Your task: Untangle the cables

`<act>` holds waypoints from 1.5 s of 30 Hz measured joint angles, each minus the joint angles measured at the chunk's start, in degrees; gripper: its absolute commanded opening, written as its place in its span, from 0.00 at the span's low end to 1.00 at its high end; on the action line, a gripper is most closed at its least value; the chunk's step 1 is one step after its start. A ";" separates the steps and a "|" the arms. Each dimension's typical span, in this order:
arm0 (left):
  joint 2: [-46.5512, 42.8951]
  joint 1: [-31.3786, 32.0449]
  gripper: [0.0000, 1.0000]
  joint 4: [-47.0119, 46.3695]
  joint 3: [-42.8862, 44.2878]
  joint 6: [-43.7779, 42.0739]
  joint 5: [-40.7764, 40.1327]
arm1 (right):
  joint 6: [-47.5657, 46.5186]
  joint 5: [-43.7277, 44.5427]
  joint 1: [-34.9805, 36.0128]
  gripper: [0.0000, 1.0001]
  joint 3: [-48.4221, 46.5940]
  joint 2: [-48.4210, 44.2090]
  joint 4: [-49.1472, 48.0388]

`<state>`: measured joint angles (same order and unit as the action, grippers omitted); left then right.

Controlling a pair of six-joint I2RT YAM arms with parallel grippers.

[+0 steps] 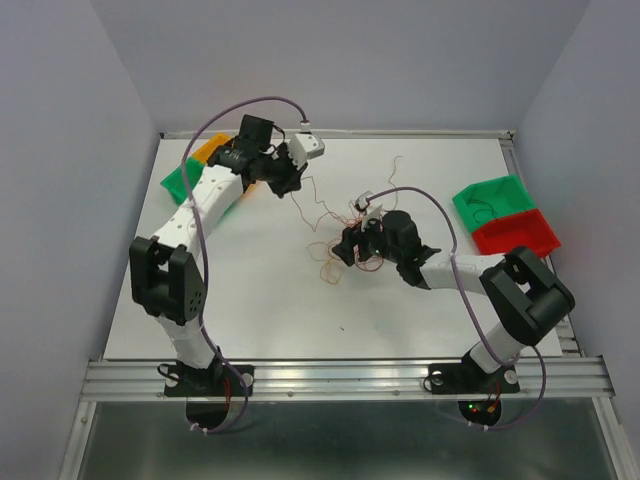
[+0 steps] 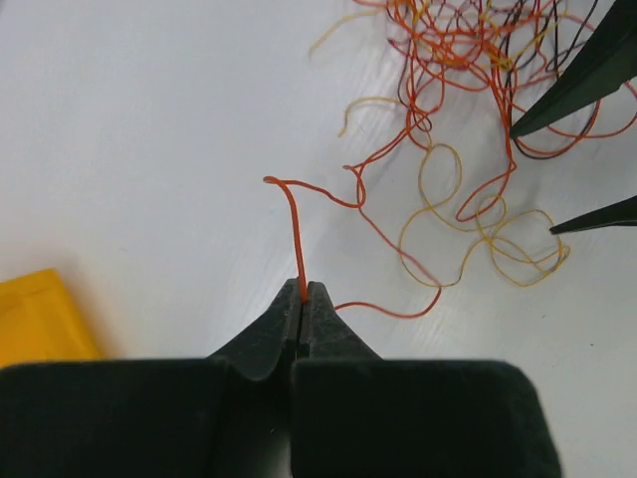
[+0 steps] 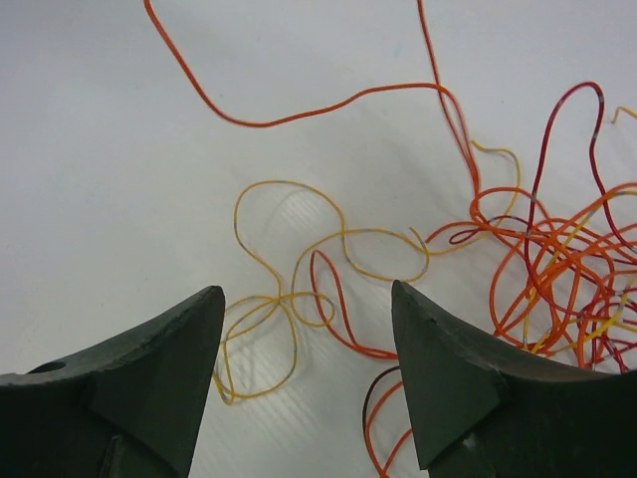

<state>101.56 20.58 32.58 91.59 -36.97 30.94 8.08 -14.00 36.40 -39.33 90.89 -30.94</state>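
A tangle of thin orange, yellow and dark red cables (image 1: pixel 345 245) lies mid-table. My left gripper (image 2: pixel 303 291) is shut partway along one orange cable (image 2: pixel 295 229), which bends over and trails back to the tangle (image 2: pixel 468 50). In the top view, that gripper (image 1: pixel 293 187) sits up and left of the pile. My right gripper (image 3: pixel 304 299) is open just above the table, its fingers straddling loose yellow loops (image 3: pixel 289 249) and a short orange loop. It hovers at the pile's left edge (image 1: pixel 348 243). Denser orange and red loops (image 3: pixel 557 259) lie to its right.
A green bin (image 1: pixel 492 200) and a red bin (image 1: pixel 518 236) stand at the right edge. A green bin (image 1: pixel 178 182) and an orange one (image 1: pixel 209 150) sit at the back left under the left arm. The orange bin's corner (image 2: pixel 40 319) shows near my left gripper.
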 measured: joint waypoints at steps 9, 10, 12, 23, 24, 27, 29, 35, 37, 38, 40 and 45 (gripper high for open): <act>-9.55 0.00 0.00 5.35 14.38 0.20 -6.40 | -0.79 -3.21 0.00 0.83 -3.80 3.45 -10.01; -9.55 0.02 0.00 6.25 16.04 0.20 -7.34 | -0.83 -3.56 0.00 0.83 -4.31 3.74 -11.72; -9.55 0.11 0.00 7.54 18.62 0.24 -8.57 | -0.90 -3.87 0.00 0.84 -5.31 4.61 -14.29; -10.56 1.62 0.00 9.79 36.46 1.75 -13.79 | -2.95 -2.38 0.00 0.53 -15.06 17.07 -18.34; -11.37 1.84 0.00 9.22 36.52 1.97 -13.90 | -3.15 -2.01 0.00 0.37 -15.63 18.34 -18.36; -13.49 1.92 0.00 7.67 36.48 2.82 -14.45 | -3.08 -1.33 0.00 0.18 -16.79 20.39 -18.16; -15.52 1.92 0.00 4.79 35.01 3.50 -16.04 | -2.91 -1.16 0.00 0.02 -16.79 20.41 -18.16; -24.20 1.97 0.00 -9.64 22.58 4.24 -29.22 | -0.55 -3.89 -0.07 0.00 -16.76 16.72 -18.01; -24.09 1.90 0.00 -12.55 20.79 4.26 -31.41 | 0.55 -5.95 -0.07 0.00 -16.76 13.92 -17.92; -23.69 1.81 0.00 -13.57 19.74 4.33 -31.63 | 1.33 -7.30 -0.07 0.01 -16.79 11.91 -17.97; -22.36 1.84 0.00 -14.75 17.70 4.76 -30.86 | 2.60 -9.75 -0.07 0.01 -16.92 8.50 -17.99; -17.92 1.86 0.00 -16.31 9.44 7.50 -24.15 | 5.27 -13.68 -0.07 0.01 -21.27 2.21 -17.92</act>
<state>83.64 22.44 16.27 101.03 -29.47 6.79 13.34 -27.68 36.34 -60.60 93.10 -48.86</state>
